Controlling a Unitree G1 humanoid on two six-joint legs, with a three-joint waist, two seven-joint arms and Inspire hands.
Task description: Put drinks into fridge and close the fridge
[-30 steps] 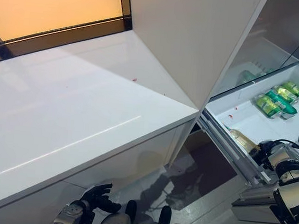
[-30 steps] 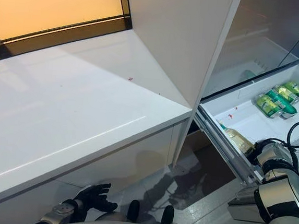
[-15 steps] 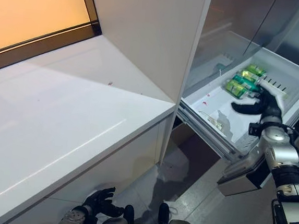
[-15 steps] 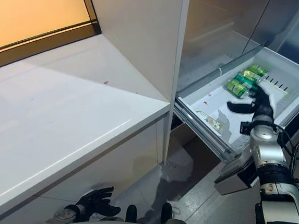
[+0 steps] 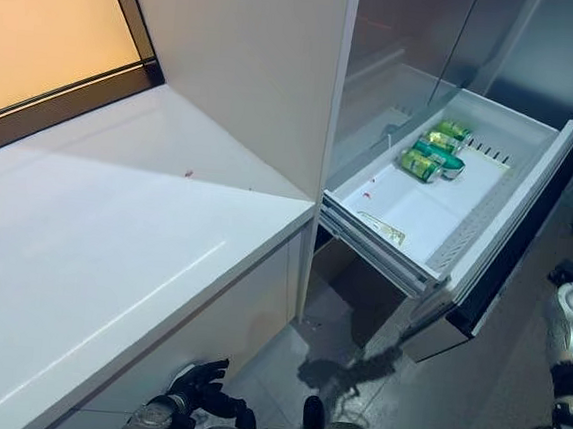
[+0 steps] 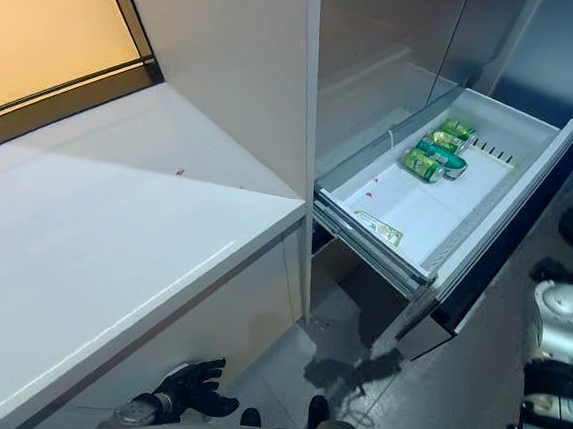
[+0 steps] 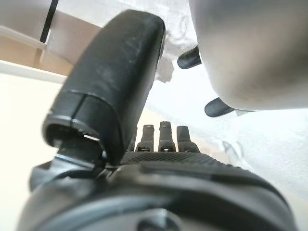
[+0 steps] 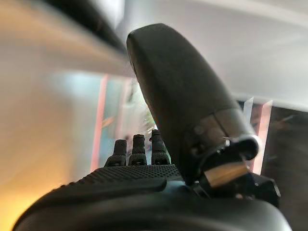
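The fridge drawer (image 5: 408,200) stands pulled out, its dark front (image 5: 527,221) towards me. Green cans (image 5: 432,155) lie together at its far end. A clear drink (image 5: 381,229) lies on its side by the near wall. My right hand (image 8: 144,192) is open and empty, with straight fingers and the thumb out; its arm (image 5: 572,335) hangs at the right, clear of the drawer. My left hand (image 5: 201,393) is open and empty, low beside the counter front, and it also shows in the left wrist view (image 7: 159,168).
A long white counter (image 5: 113,250) runs along my left, with a tall white cabinet panel (image 5: 250,61) between it and the fridge. An orange-lit window (image 5: 41,42) is behind the counter. Grey floor (image 5: 355,351) lies under the drawer.
My right hand has let go of the clear drink in the drawer, passed open over the cans and pulled back out to the right. The camera has turned towards the fridge.
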